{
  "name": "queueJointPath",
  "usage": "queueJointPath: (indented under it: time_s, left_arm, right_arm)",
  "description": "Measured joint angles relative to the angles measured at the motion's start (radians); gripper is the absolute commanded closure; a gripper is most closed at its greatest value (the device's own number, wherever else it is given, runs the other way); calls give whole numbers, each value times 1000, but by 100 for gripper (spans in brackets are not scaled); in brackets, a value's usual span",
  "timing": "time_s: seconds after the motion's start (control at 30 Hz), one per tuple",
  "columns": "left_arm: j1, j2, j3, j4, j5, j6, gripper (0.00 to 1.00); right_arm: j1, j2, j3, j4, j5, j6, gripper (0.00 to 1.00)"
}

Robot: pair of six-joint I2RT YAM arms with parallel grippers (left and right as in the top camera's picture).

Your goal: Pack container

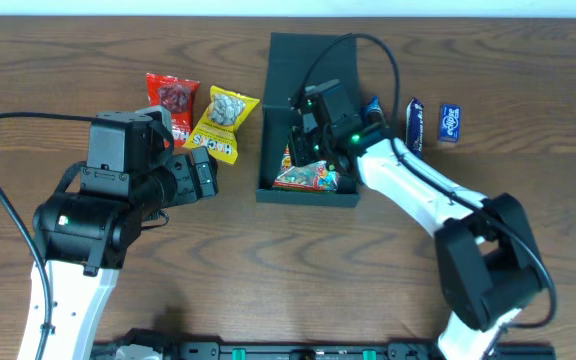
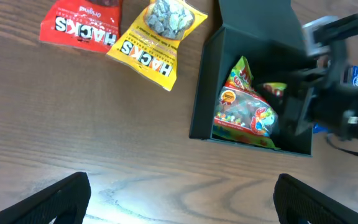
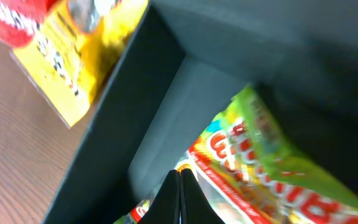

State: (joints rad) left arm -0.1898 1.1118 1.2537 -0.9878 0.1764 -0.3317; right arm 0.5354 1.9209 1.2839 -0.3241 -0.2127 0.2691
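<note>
The container (image 1: 266,120) is a dark square box with its flap lid raised at the back. It also shows in the left wrist view (image 2: 205,87) and the right wrist view (image 3: 123,106). A colourful green-edged candy packet (image 1: 306,178) (image 2: 244,109) (image 3: 272,155) lies inside it. My right gripper (image 1: 303,140) (image 3: 179,180) is shut, with nothing seen between its fingers, and reaches down into the box beside the packet. My left gripper (image 1: 200,172) (image 2: 182,186) is open and empty over bare table, left of the box.
A yellow Hacks packet (image 1: 223,125) (image 2: 157,37) (image 3: 73,56) and a red Hacks packet (image 1: 173,100) (image 2: 82,25) lie on the table left of the box. Small blue packets (image 1: 415,125) (image 1: 449,123) lie to its right.
</note>
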Motion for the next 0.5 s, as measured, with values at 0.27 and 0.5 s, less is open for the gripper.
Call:
queueJointPath:
  time_s: [0.27,0.5]
  left_arm:
    - [0,0,0,0,0,0,5]
    - [0,0,0,0,0,0,5]
  right_arm:
    - [13,100,8,-50,-3,-1,99]
    - [13,100,18,-98,36,-3,99]
